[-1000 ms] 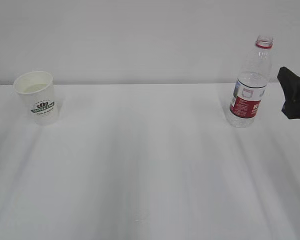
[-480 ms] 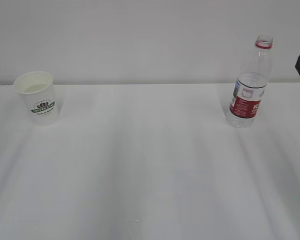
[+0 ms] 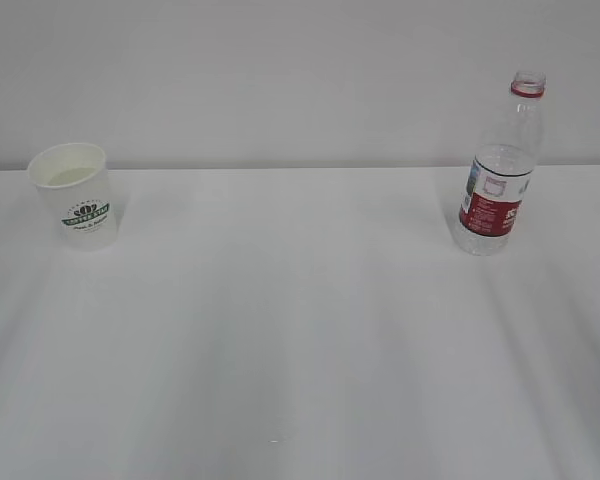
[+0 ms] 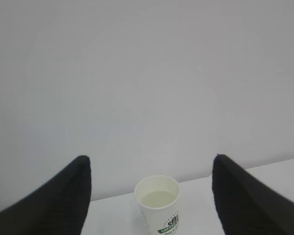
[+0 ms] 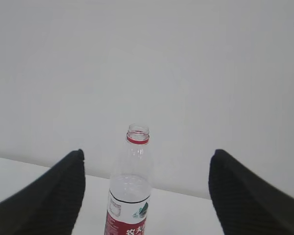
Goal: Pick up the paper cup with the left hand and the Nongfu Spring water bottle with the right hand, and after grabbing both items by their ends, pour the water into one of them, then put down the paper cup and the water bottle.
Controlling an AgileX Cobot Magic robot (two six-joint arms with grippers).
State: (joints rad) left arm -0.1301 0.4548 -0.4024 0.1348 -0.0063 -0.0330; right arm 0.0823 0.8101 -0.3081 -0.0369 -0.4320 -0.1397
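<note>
The paper cup is standing upright at the far left of the worktop, close to the back wall, and it is already holding some water. The Nongfu Spring water bottle is standing upright and uncapped at the far right, roughly half full.

Neither arm is showing in the exterior view. The left hand is hanging spread wide and gripping nothing, with the cup centred between its fingers but well ahead of them. The right hand is likewise spread and empty, lined up on the bottle from a distance.

Risks, in my judgement:
- The cup is light and thin-walled; a hard squeeze is likely to buckle it and slop water over the rim.
- The bottle is tall, narrow and open; a finger clipping it on any approach is likely to tip it and spill.
- Both things are sitting near the wall, so a push forward is leaving little room behind them.

Open room: the broad middle of the worktop is offering plenty of space. The right edge is lying near the bottle, the left edge near the cup.
</note>
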